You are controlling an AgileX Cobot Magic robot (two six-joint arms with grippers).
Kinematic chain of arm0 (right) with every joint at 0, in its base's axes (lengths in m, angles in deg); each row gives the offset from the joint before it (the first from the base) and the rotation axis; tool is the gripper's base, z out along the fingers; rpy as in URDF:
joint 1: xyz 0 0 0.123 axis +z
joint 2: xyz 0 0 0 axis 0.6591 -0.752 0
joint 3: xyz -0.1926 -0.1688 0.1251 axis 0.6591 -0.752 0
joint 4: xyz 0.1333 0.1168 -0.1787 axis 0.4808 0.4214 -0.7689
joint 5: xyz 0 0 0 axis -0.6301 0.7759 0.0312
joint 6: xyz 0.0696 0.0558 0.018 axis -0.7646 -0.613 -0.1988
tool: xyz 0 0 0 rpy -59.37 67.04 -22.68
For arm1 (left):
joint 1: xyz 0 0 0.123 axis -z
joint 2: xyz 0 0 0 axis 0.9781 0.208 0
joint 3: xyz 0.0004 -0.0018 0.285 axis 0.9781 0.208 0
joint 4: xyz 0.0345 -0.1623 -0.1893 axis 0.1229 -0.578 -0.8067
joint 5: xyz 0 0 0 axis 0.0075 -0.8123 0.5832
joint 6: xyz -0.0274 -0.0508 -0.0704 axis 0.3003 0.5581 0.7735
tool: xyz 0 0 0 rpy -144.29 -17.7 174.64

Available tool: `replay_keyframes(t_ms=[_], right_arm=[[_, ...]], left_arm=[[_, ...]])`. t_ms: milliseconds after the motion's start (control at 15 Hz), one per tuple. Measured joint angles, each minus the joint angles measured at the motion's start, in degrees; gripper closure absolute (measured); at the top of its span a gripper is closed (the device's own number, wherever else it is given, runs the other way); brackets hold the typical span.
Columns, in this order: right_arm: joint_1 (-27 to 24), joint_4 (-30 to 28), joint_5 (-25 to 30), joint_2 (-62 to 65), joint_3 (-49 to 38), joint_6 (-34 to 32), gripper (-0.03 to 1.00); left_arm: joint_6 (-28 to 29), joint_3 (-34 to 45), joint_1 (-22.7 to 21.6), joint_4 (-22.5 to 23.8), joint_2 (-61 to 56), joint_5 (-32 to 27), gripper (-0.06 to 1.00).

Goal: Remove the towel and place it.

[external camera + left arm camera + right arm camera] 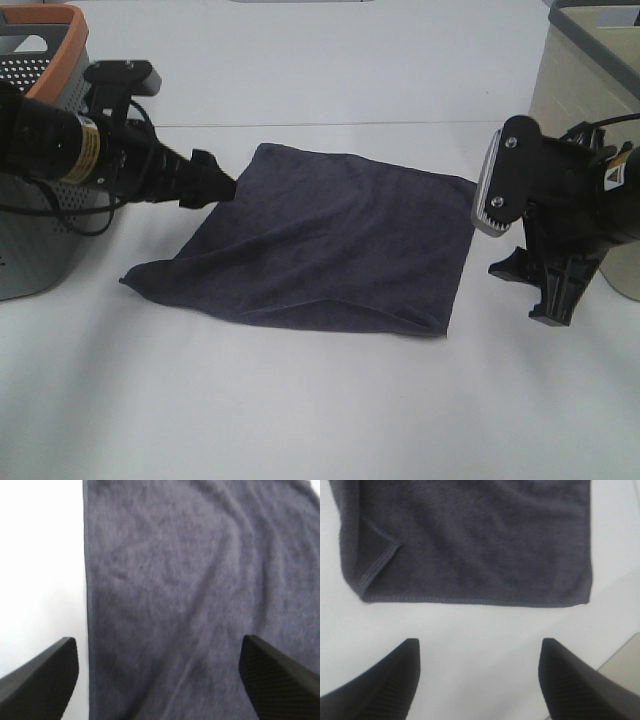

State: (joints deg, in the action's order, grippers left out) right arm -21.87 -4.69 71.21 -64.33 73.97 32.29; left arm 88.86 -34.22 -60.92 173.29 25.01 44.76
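Fingers (42, 680) of the left gripper (160, 687) are standing wide apart, gripping nothing. The frame edge is cutting off their bases in the left wrist view, and that view is blurring slightly, so I can't tell whether they are touching cloth. In the exterior view the left gripper (215, 187) is showing only as one dark mass, with the jaws not separable.

Right gripper (480, 680) fingers (375, 680) are also spread and empty, partly cropped. They are hovering over bare white table (470, 625).

The dark charcoal-purple square terry towel (200, 580) is lying under the left gripper. Its hemmed edge is running between the two fingers, one finger over cloth and one over table. For the right gripper, the towel (470, 540) is lying just ahead of the fingers, apart from them.

The towel (330, 240) is lying spread on the table between the two arms, mostly flat with soft wrinkles. One corner is folding over on itself, with stitched hems showing.

The grey perforated basket with orange rim (40, 60) at far left and the beige bin (590, 100) at far right are both being cut off by the frame.
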Motion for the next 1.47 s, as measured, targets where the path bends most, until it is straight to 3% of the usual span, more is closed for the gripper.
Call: replay_keyframes(t_ms=[200,400,533,667,733,867,933,1067,1133,1200,1267,1333,1467], right_arm=[[0.0,0.0,-7.22,3.67,0.0,-6.65,0.29],[0.0,2.75,-18.33,5.73,0.11,-16.56,0.29],[0.0,13.06,-23.43,5.84,1.95,-20.23,0.29],[0.0,26.41,-24.29,5.84,5.16,-20.91,0.29],[0.0,31.17,-23.38,5.79,7.22,-20.97,0.29],[0.0,33.69,-19.54,5.79,10.71,-20.97,0.29],[0.0,33.4,-14.15,5.73,13.41,-20.91,0.29],[0.0,28.82,-1.32,5.27,20.34,-20.05,0.29],[0.0,22.17,11.75,3.32,28.48,-22.52,0.29],[0.0,18.22,17.53,1.89,33.23,-27.56,0.29],[0.0,12.32,22.46,0.23,37.82,-34.49,0.29],[0.0,6.02,27.85,-1.49,42.46,-43.2,0.29],[0.0,-6.07,41.83,-4.3,51.97,-56.26,0.29]], left_arm=[[0.86,-8.37,0.0,0.11,-0.11,3.32,0.13],[4.18,-18.22,0.0,4.93,-0.11,1.15,0.13],[5.04,-23.15,0.0,7.05,-0.34,-7.1,0.13],[3.61,-25.67,0.0,7.22,-1.66,-18.56,0.16],[0.4,-25.95,0.0,6.93,-2.41,-25.38,0.17],[-8.94,-26.01,0.0,1.43,-2.92,-34.66,0.18],[-20.57,-26.3,0.0,-8.02,-3.32,-40.51,0.18],[-50.25,-29.34,-1.55,-35.24,-3.78,-46.87,0.18],[-79.87,-35.01,-5.16,-68.41,-3.78,-53.23,0.18],[-90.81,-38.27,-7.51,-82.68,-3.78,-57.87,0.18],[-96.66,-41.25,-9.51,-91.9,-3.78,-61.94,0.18],[-99.35,-43.77,-11.4,-97.8,-3.84,-65.72,0.18],[-100.21,-47.78,-13.35,-100.15,-3.95,-73.28,0.18]])
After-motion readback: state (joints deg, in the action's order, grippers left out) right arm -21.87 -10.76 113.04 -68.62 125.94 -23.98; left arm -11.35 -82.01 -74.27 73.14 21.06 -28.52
